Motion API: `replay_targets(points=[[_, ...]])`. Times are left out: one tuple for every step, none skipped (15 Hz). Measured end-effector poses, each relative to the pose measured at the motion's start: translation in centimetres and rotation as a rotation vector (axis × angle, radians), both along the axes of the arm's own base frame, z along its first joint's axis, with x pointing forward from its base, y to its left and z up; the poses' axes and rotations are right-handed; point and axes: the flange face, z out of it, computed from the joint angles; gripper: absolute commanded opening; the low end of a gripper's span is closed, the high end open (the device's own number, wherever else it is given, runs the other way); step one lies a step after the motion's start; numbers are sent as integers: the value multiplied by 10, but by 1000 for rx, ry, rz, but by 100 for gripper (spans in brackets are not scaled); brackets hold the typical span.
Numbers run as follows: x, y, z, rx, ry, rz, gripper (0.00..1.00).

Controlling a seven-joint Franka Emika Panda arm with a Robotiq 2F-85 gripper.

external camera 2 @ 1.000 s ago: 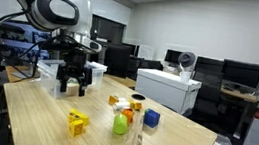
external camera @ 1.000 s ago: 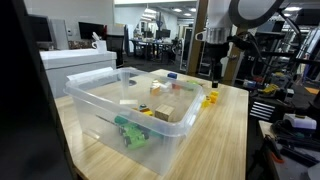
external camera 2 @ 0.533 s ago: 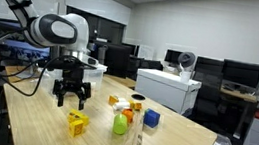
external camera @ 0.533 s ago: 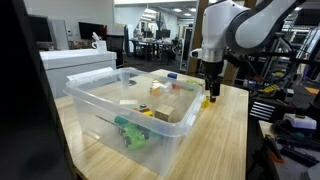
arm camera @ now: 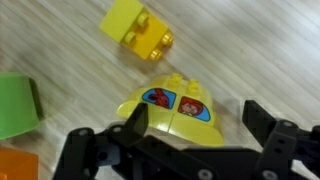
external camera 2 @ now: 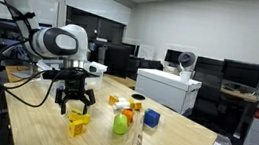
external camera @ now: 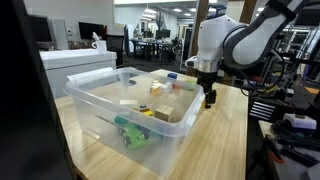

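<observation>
**Open tool poised over a yellow toy piece on a wooden counter**

A single robot arm (external camera 2: 53,42) reached down over a light wooden counter (external camera: 225,140) in an office-like lab. Its tool (arm camera: 195,118) pointed straight down with its two dark fingers (arm camera: 262,122) spread wide apart and holding nothing.

In the wrist view, a yellow domed toy piece (arm camera: 178,108) lay on the counter directly under the tool, in the gap between the fingers. The piece carried two small picture stickers, each red and blue. The tool appeared to hang just above the piece. The views were too small and blurred to tell whether either finger touched it.

Just beyond the domed piece in that view lay a yellow block (arm camera: 137,28) with studs on one face, near but apart from it. A green piece (arm camera: 15,105) sat off to one side at the frame's edge, with an orange piece (arm camera: 12,165) beside it.

In an exterior view, more small toys stood farther along the counter, among them a blue block (external camera 2: 151,118). These were well apart from the tool.

In an exterior view, a large clear plastic bin (external camera: 90,118) stood on the counter beside the arm, holding several more toy pieces. The tool hung outside the bin, close to its far corner.
</observation>
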Motion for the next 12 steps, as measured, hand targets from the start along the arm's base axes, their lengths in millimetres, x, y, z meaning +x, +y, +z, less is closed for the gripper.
replay_targets(points=[[3,0,-1,-4,-6,15,100],[6,-1,-1,-7,-11,23,100],[9,-1,-1,-8,-17,27,100],[12,-2,-1,-10,-22,29,100],[17,-4,-2,-16,-28,38,80],[19,-5,-3,-18,-30,43,74],[22,-6,-4,-23,-34,51,67],[24,-8,-5,-28,-39,61,60],[26,-10,-6,-30,-43,64,54],[27,-10,-5,-31,-45,65,49],[27,-10,-5,-32,-47,65,41],[29,-11,-4,-33,-50,65,34]])
